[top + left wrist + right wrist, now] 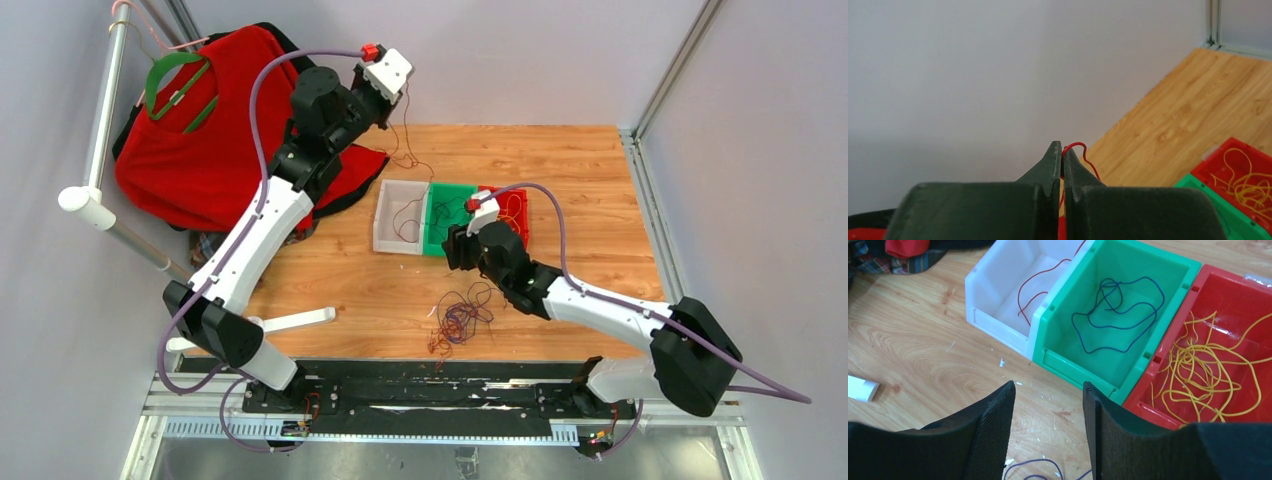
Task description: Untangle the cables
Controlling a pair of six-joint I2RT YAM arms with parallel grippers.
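There — red cable [1084, 156] in left pincer [1062, 148]

Plain pale grey walls [520, 50] enclose a light wooden tabletop [590, 170], edged by silver aluminium posts [678, 60].

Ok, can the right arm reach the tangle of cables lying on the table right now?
Probably yes. The right gripper is open and holds nothing. The tangle lies on the table just on the near side of it, with nothing standing between them, and a purple strand already shows right below it.
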